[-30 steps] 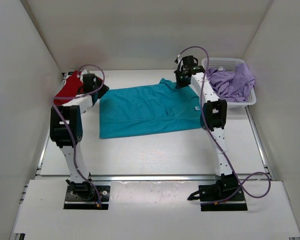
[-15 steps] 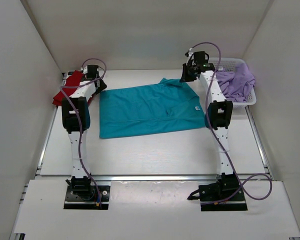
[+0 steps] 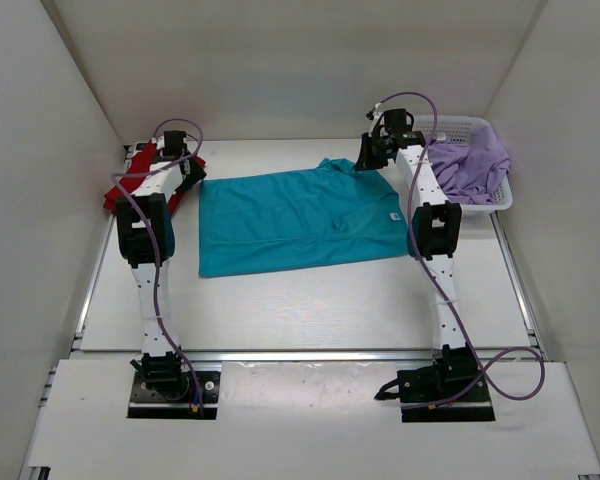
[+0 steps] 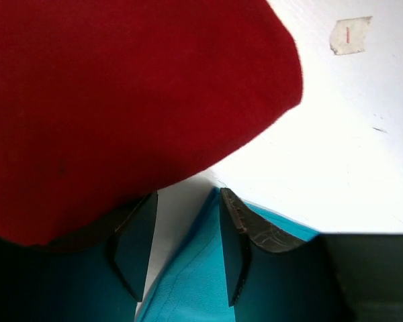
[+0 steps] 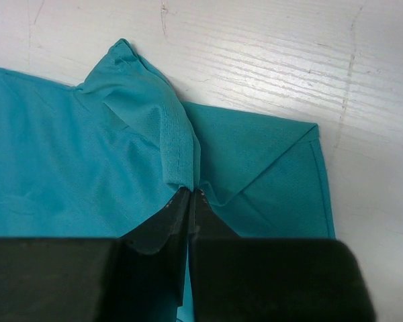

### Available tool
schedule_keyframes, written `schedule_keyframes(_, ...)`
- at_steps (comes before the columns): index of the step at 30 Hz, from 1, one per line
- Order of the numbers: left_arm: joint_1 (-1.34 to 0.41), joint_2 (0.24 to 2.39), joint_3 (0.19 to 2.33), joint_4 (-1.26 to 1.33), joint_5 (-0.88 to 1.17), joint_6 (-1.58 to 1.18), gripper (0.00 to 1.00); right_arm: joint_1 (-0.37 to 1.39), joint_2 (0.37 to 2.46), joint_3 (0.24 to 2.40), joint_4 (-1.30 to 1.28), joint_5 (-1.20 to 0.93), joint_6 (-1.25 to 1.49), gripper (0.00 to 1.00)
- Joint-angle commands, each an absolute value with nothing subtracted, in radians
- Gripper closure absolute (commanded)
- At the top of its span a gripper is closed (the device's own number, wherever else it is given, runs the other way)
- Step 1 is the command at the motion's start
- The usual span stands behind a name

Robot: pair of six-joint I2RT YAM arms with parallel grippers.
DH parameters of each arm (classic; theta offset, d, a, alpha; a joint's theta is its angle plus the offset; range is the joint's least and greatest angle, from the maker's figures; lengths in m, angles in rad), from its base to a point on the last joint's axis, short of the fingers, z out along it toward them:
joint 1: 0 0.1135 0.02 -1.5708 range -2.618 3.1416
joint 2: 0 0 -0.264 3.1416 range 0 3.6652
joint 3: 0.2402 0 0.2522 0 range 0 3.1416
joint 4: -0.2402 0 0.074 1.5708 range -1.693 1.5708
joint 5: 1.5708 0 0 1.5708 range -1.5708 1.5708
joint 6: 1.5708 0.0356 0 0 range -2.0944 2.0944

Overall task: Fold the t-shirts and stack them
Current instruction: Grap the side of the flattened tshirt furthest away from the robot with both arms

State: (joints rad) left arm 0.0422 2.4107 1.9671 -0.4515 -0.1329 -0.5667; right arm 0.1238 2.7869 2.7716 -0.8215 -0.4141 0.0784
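2 grippers at the teal shirt's (image 3: 295, 220) far edge
The right gripper (image 5: 190, 194) is clenched on a raised fold; the left gripper (image 4: 181, 235) gapes, released, above its corner, red shirt (image 4: 121, 100) just beside.

The top camera looks down from high behind over the whole table (image 3: 310, 310). Both wrist cameras look down from very near, sharing the teal shirt (image 3: 290, 220) with it.
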Motion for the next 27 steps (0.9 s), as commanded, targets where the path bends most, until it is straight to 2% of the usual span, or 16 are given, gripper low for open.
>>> schedule_keyframes(1,0.028,2.344,1.924,-0.454,-0.094,-0.568,0.45,0.126,2.783,2.819,-0.79,-0.436,0.078,1.0)
schedule_keyframes(5,0.022,2.327,1.888,-0.414,-0.045,-0.594,0.48,0.13,2.767,2.821,-0.801,-0.422,0.074,1.0)
schedule_keyframes(11,0.028,2.312,1.859,-0.391,-0.025,-0.609,0.63,0.123,2.738,2.821,-0.814,-0.405,0.067,1.0)
schedule_keyframes(12,0.018,2.309,1.847,-0.387,-0.022,-0.609,0.69,0.126,2.737,2.819,-0.819,-0.411,0.066,1.0)
schedule_keyframes(14,0.023,2.277,1.823,-0.365,-0.025,-0.615,0.87,0.121,2.734,2.815,-0.83,-0.416,0.071,1.0)
schedule_keyframes(17,0.014,2.246,1.802,-0.353,-0.031,-0.617,0.98,0.124,2.705,2.809,-0.86,-0.391,0.055,1.0)
schedule_keyframes(20,0.014,2.168,1.731,-0.301,-0.005,-0.63,1.0,0.103,2.651,2.769,-0.913,-0.425,0.054,0.99)
schedule_keyframes(27,-0.037,1.927,1.458,-0.154,0.058,-0.661,1.0,0.127,2.462,2.626,-1.022,-0.292,0.025,1.0)
